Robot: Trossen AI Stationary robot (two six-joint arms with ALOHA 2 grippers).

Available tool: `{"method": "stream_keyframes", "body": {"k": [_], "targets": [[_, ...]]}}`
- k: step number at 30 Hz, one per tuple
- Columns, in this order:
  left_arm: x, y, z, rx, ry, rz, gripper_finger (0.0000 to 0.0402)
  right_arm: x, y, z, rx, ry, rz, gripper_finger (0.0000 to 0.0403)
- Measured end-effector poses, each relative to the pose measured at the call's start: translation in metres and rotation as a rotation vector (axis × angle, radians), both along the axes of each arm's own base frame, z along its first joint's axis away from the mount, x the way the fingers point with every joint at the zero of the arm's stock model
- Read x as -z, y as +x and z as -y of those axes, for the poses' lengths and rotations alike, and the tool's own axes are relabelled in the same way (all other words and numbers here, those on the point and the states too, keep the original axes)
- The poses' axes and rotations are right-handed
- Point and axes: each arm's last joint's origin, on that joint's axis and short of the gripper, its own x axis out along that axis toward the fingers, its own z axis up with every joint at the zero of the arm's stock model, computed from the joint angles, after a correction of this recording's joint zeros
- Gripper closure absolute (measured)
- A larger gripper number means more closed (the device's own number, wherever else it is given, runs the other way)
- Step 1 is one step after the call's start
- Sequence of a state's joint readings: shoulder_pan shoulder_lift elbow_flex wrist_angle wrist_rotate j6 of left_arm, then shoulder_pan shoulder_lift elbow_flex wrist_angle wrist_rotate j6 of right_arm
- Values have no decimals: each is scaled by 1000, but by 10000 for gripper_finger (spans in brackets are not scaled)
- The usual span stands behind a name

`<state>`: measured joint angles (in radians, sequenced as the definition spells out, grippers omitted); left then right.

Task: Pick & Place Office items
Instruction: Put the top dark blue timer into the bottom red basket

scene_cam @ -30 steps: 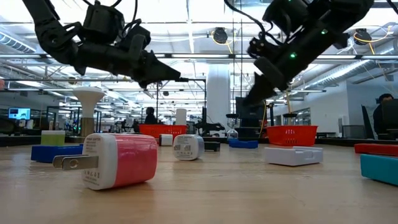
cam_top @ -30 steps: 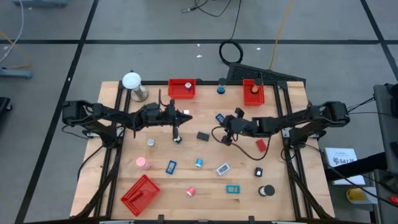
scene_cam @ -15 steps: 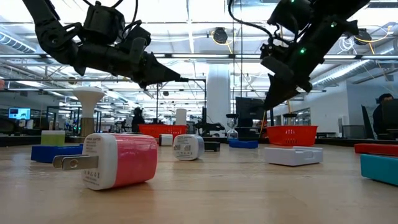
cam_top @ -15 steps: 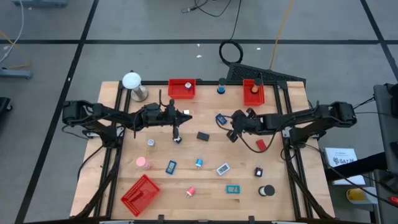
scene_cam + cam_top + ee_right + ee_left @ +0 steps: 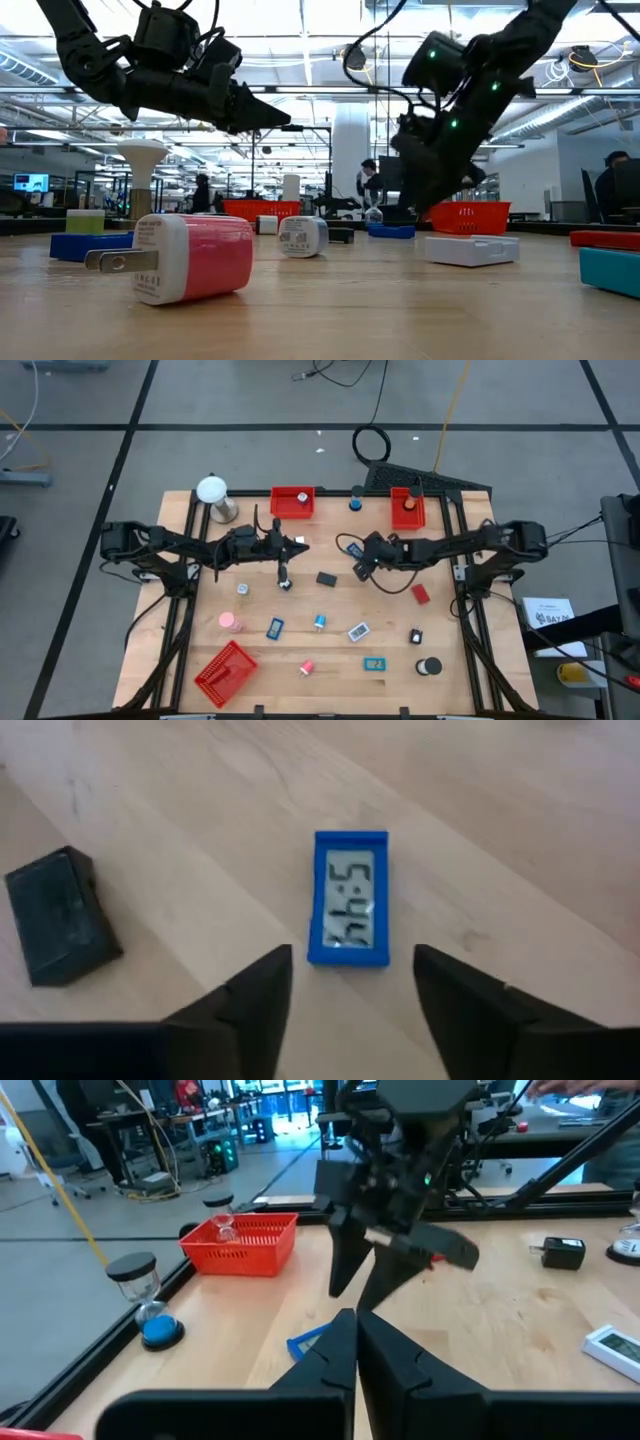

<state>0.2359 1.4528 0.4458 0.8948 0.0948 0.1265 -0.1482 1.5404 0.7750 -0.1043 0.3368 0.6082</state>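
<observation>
Currently: right gripper (image 5: 350, 982), fingers spread, poised above blue digital clock (image 5: 349, 898) lying flat on wooden table (image 5: 520, 850), black block (image 5: 62, 914) nearby. Left gripper (image 5: 356, 1342) pressed together, empty, mid-table.

The table (image 5: 200, 610) is showing pale, smooth wood with a faint grain and a matt finish. The blue clock (image 5: 348, 898) is looking like hard plastic, its grey display catching a slight sheen. The black block (image 5: 60, 915) beside it is appearing matt and faintly textured. The right gripper (image 5: 350, 990) is showing dull dark plastic fingers (image 5: 250, 1005). The charger (image 5: 190, 258) is looking glossy, pink and white plastic with metal prongs. The red tray (image 5: 245, 1243) is showing as plastic mesh.
</observation>
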Motion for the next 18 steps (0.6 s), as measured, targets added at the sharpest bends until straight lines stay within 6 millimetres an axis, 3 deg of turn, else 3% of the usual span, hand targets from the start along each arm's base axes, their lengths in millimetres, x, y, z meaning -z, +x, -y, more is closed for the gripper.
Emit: {"method": "stream_keyframes", "body": {"k": [4,8,14,18], "targets": [[0,0,0,0,2,0,398,9,4,9,12,-10,-5,149],[0,0,0,0,1,1,385,20,8,15,-3,1,-16,145],[0,0,0,-2,-8,0,382,34,15,17,-42,32,-6,172],[0,0,-1,-30,-33,-1,392,35,15,16,-59,-3,-31,216]]}}
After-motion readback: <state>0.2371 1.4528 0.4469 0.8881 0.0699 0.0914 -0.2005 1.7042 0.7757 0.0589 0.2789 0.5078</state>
